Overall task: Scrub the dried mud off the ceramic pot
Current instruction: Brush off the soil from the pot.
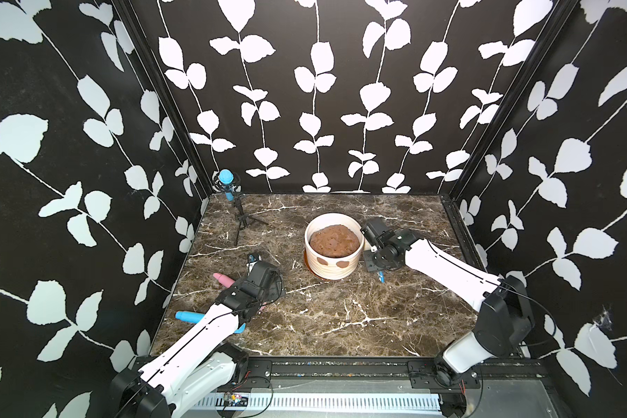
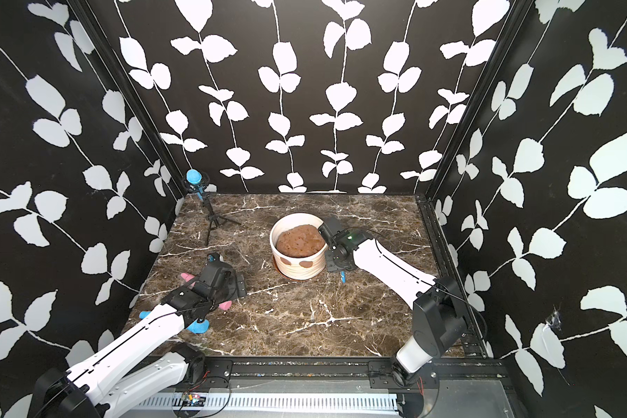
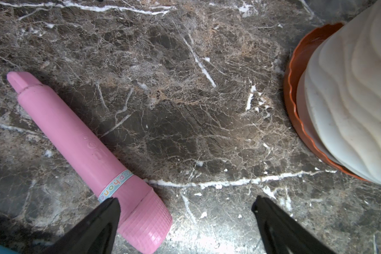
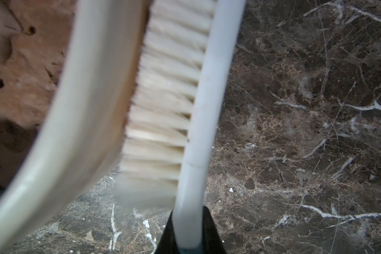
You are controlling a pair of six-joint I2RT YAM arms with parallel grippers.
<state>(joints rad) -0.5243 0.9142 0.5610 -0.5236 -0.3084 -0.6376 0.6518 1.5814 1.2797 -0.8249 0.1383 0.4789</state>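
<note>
Lower-frame, my right hand (image 4: pixel 190 233) clamps a white-bristled brush (image 4: pixel 169 99) against the cream ribbed ceramic pot (image 4: pixel 86 99) for scrubbing; left hand (image 3: pixel 185 204) splayed.

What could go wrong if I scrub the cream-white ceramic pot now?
1. The left gripper hangs open away from the cream-white ribbed ceramic pot, so nothing braces it; the white-bristled brush in the right gripper could shove it off its orange-brown saucer.
2. The bristles press the side wall near the rim, while the reddish-brown dried mud patches face front, so strokes may miss them.
</note>
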